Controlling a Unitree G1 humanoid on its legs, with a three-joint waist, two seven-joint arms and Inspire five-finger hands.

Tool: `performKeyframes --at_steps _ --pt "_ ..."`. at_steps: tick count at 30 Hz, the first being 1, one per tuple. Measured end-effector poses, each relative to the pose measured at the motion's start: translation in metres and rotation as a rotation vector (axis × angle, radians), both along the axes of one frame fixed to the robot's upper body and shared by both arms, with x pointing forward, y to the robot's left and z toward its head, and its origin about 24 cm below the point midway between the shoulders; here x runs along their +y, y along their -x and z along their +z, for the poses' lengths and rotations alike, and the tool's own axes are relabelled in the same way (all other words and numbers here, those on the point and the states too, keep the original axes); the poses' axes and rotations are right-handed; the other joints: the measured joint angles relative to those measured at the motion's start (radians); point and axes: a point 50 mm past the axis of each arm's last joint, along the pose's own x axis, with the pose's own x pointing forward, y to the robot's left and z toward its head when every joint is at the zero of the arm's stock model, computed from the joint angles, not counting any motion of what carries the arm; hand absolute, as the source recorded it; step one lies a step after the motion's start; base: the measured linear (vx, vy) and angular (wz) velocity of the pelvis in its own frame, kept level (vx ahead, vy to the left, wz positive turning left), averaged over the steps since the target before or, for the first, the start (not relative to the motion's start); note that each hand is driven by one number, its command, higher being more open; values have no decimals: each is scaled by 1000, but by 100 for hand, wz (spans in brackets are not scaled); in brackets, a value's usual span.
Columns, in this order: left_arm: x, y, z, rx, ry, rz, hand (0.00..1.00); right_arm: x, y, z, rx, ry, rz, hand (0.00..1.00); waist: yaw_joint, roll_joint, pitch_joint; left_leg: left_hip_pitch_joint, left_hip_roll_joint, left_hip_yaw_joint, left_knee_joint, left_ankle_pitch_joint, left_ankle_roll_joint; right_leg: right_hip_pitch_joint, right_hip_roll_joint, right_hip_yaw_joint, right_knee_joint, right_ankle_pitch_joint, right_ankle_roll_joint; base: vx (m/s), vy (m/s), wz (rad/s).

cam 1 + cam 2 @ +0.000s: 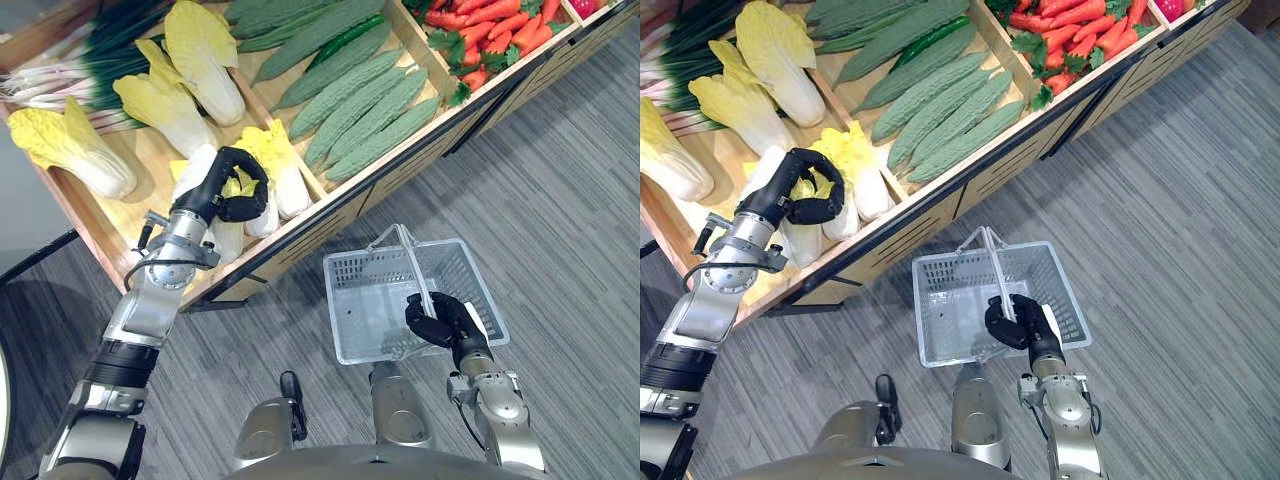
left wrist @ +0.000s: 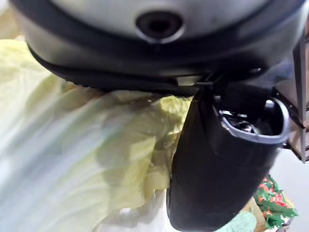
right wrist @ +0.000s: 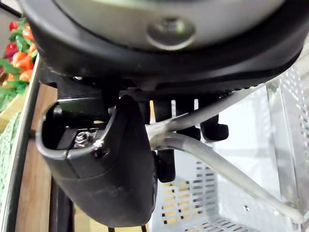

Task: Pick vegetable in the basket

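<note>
You had the wooden desk running across the head view from 9 o'clock to 1 o'clock. Its compartments sorted the produce: green onions at 10 o'clock, napa cabbages in the near-left bays, bitter gourds at 12 o'clock and carrots at 1 o'clock. The slanted top tipped everything towards you, which made the front row the easy pick.

The grey basket hung at 5 o'clock, off the desk and over the carpeted floor, and it was empty. Holding it low and just beside the desk's front edge looked deliberate, because it kept the carry from bay to basket short.

The task's thing, a napa cabbage, lay in the front bay at 10 o'clock, at about 10 o'clock from the basket. Your left robot hand had fingers and thumb curled round its middle, where the pale stalk meets the yellow leaves, so the wrap sat on the firmer part. I could not tell whether it was clear of the desk.

Your right robot hand was clenched on the basket's handle, with the wire bars passing under the curled fingers in the right wrist view. The hand sat at the near end of the handle, and the basket looked roughly level, mouth up, ready to receive
</note>
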Motion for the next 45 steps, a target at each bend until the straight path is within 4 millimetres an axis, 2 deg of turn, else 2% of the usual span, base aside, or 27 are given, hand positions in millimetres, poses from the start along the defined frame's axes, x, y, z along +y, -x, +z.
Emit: performKeyframes --at_steps 15,22,25,26,27,28,29,34,40,45 --pt "0 9 -6 2 39 -26 0 4 0 0 1 -8 26 0 -18 10 -5 30 -15 2 -24 5 4 1 -8 -26 37 -4 -6 22 -12 -1" --pt "2 11 -5 22 80 -38 0 -9 10 3 -1 13 -22 0 -22 52 -26 56 -17 -10 -32 5 4 22 -13 -80 55 -5 -6 51 -16 5" --pt "1 13 4 -9 99 -45 0 -17 12 8 -12 43 -29 0 -22 59 -30 47 -35 -14 15 5 3 28 -34 -82 71 -6 -6 40 35 7" --pt "0 12 10 -28 127 -58 0 -21 13 9 -13 54 -35 0 -28 49 -31 -3 -52 -17 123 2 -5 39 -76 -82 67 -5 -7 -4 122 39" --pt "-2 13 19 -64 135 -73 0 -24 10 11 -26 55 -51 0 -29 39 -33 -56 -40 -4 117 -40 58 43 -108 -84 62 -5 -6 -32 125 45" --pt "-2 14 23 -81 141 -84 0 -28 13 11 -18 63 -62 0 -31 58 -42 -47 -5 0 13 -3 59 40 -96 -103 63 -6 -5 -38 120 19" --pt "0 15 26 -97 152 -82 0 -28 13 6 -1 52 -75 0 -18 39 -52 -28 -23 29 -18 60 57 31 -103 -106 77 -14 10 -20 52 6" --pt "11 18 37 -128 125 -61 0 -26 18 3 18 40 -71 0 -15 40 -65 -12 -22 14 -24 61 54 38 -101 -122 104 -18 16 -4 22 5" --pt "9 19 39 -128 146 -84 0 -31 27 0 44 48 -85 0 -19 56 -96 36 6 13 -72 67 40 63 -67 -134 103 -23 18 -6 -56 -6" --pt "4 22 45 -155 146 -108 0 -35 37 -4 74 51 -101 0 -20 56 -135 50 8 8 -92 78 29 71 -65 -137 103 -38 12 -10 -29 2"
